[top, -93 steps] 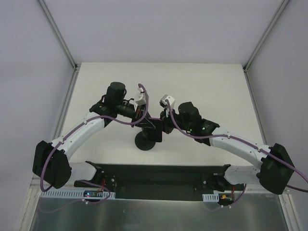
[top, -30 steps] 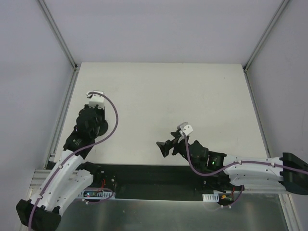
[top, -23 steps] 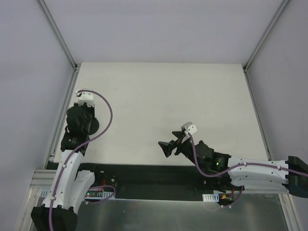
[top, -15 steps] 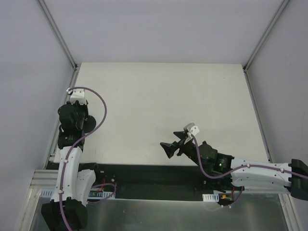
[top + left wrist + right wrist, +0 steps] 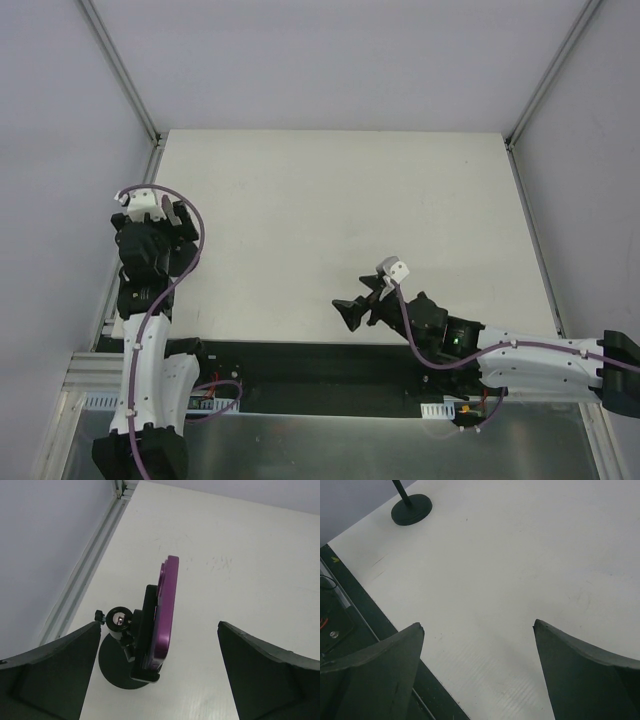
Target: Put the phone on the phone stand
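Observation:
In the left wrist view the phone, thin and purple along the side I see, stands upright on edge in the phone stand's black holder. The round black base rests on the white table. My left gripper is open, one finger on each side of the phone and stand, touching neither. In the top view the left gripper is at the table's left edge and partly hides them. My right gripper is open and empty near the front middle. The right wrist view catches the stand's base far off.
An aluminium rail runs along the table's left edge, close to the stand. A black strip borders the near edge, just nearer to me than my right gripper. White walls enclose the table.
My left arm has swung further toward the table's left edge. The right arm has moved to the front middle.

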Motion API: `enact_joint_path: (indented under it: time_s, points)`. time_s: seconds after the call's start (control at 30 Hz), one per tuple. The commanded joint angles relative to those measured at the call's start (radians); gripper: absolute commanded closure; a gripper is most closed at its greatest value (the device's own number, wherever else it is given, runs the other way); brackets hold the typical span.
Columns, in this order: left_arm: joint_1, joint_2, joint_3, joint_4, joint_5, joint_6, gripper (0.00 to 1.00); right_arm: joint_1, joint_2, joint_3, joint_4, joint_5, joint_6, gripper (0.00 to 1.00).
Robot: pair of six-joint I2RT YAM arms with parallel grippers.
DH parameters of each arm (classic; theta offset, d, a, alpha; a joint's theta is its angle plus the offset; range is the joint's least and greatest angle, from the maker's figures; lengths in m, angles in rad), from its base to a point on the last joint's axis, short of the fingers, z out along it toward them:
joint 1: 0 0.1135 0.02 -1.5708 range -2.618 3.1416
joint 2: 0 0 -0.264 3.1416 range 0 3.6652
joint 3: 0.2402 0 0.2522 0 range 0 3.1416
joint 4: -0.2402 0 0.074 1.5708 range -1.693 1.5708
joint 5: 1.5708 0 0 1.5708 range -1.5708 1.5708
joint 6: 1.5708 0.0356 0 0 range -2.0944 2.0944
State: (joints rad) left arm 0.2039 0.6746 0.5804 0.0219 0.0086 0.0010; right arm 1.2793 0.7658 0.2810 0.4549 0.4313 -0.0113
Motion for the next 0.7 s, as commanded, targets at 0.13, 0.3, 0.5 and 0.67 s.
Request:
enact_joint_path:
  time_s: [0.13, 0.3, 0.5, 0.67]
  points:
    - [-0.052, 0.0, 0.295, -0.175, 0.022, -0.209, 0.05, -0.014, -0.083, 0.182, -0.422, 0.199, 0.155, 0.05]
    - [-0.098, 0.052, 0.481, -0.206, 0.411, -0.236, 0.13, -0.015, -0.16, 0.328, -0.865, 0.389, 0.269, 0.02]
    - [-0.484, 0.115, 0.573, -0.217, 0.387, -0.211, 0.11, -0.014, -0.307, 0.542, -1.267, 0.535, 0.329, 0.01]
    - [-0.841, 0.224, 0.697, -0.217, 0.326, -0.153, 0.09, -0.014, -0.424, 0.71, -1.317, 0.584, 0.128, 0.03]
